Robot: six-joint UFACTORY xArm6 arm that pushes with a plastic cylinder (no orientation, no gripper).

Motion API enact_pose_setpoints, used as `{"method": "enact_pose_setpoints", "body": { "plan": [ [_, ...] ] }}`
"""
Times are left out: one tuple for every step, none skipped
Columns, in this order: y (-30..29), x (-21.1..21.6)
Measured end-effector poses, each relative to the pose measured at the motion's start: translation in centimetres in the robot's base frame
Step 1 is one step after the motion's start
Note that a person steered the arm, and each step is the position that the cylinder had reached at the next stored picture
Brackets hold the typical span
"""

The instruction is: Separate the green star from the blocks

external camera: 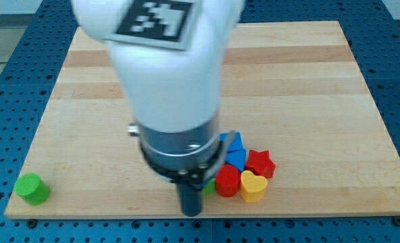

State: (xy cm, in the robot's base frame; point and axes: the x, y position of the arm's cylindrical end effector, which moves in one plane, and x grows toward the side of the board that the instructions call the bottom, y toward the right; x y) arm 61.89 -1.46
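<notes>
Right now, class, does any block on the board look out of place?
Yes: the green cylinder sits alone at the view's bottom left, far from the cluster by my tip, where the green star is mostly hidden behind the arm.

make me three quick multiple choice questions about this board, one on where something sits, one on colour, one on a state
1. Where is the green cylinder?
A. near the view's bottom-left corner of the board
B. at the view's top right
C. inside the cluster

2. What colour is the heart?
A. blue
B. yellow
C. green

3. How does the green cylinder stand relative to the other blocks?
A. stacked on the red star
B. touching the heart
C. alone, far apart from the cluster

Answers:
1 A, it sits by the bottom-left edge.
2 B, the heart at the cluster's lower right, next to the red star and the red cylinder, is yellow.
3 C, bare wood separates it from the cluster near my tip.
</notes>
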Motion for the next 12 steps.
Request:
{"method": "enact_pose_setpoints", "body": {
  "plan": [
    [2.5, 0.0],
    [2.5, -1.6],
    [1.8, -4.0],
    [0.6, -4.0],
    [0.4, -5.4],
    [-1.2, -6.9],
    [-3.2, -8.0],
    [-4.5, -10.9],
    [-6.5, -13.3],
    [-9.2, -14.5],
    [-11.1, -14.6],
    [-11.8, -13.6]
  ]
}}
